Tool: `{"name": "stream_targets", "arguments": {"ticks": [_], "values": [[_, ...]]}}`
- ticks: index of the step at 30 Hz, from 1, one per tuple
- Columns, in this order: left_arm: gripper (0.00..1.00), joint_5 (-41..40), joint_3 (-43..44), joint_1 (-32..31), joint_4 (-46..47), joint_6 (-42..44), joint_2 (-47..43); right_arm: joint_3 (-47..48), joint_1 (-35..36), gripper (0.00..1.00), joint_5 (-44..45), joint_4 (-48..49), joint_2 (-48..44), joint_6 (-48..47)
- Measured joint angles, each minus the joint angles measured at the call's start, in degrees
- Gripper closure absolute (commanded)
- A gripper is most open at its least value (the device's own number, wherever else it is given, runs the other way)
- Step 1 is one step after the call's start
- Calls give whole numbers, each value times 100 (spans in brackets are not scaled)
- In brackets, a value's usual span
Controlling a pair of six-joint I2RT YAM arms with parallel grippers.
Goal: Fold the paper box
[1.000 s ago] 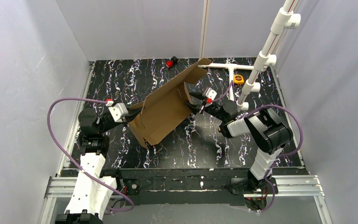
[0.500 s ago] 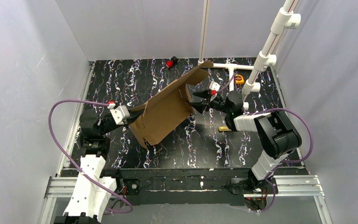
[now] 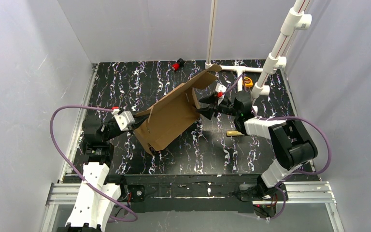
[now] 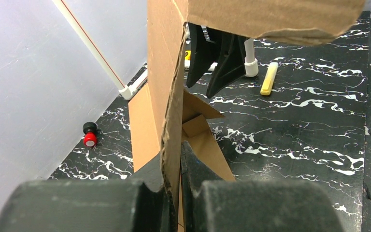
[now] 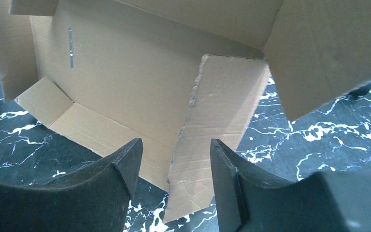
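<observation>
Two claws attend the paper box (image 3: pixel 171 113), which stands tilted on edge at the middle of the surface (image 3: pixel 125 84), its long axis running near-left to far-right. The left claw (image 4: pixel 173 186) is clamped on the near-left wall edge. The right claw (image 5: pixel 174 157), jaws apart, faces the inner side flap (image 5: pixel 222 121) just ahead. Contact appears absent, though the view is unclear. The right arm is nearer that flap.

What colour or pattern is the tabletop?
The tabletop is black with white marble-like veining. It shows best in the top external view.
</observation>
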Motion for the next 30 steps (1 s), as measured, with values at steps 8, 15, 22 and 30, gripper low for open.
{"name": "stream_targets", "arguments": {"ticks": [8, 15, 22, 30], "values": [[100, -4, -9, -11, -90, 52, -79, 0, -2, 52, 599, -468, -409, 31], [100, -39, -13, -11, -122, 76, -127, -2, -2, 67, 1014, -494, -507, 249], [100, -46, -74, -13, -122, 85, -179, -72, 90, 61, 1818, -205, -348, 579], [100, -46, -74, -13, -125, 79, -184, -111, 542, 39, 2374, 258, 271, 697]]}}
